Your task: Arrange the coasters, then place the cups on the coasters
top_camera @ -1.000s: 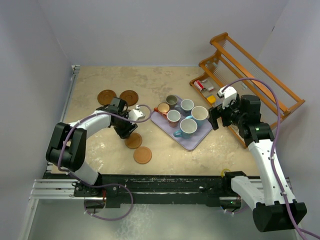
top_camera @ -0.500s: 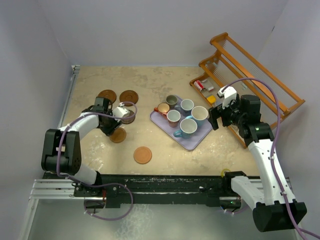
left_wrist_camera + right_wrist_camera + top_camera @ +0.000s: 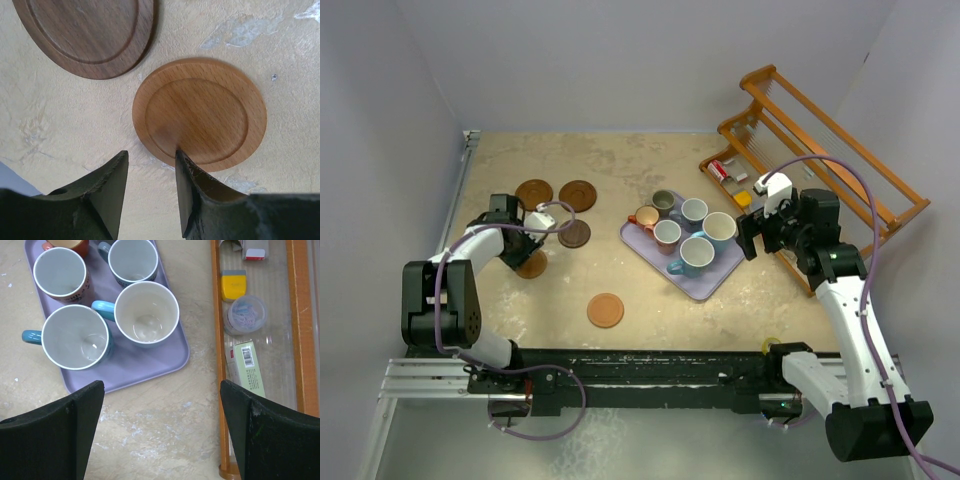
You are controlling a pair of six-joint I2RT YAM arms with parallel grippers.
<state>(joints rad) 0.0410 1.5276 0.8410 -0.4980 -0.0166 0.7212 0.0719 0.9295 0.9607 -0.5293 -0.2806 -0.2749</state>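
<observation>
Left gripper (image 3: 151, 165) dragged coaster (image 3: 200, 114) leftward, jaws half-open

A robotics lab test cell — not a lived-in room. Plain pale walls (image 3: 640, 70) box in a mottled beige table (image 3: 620, 165) on three sides. Two robot arms (image 3: 850, 300) are bolted to a black rail (image 3: 650, 380) at its near edge, with purple cables (image 3: 861, 187) looping along them. What lies on the table looks staged — a tray (image 3: 705, 285) of cups (image 3: 718, 230), a few coasters (image 3: 605, 309), and a wooden rack (image 3: 840, 130) holding small boxes and oddments.
</observation>
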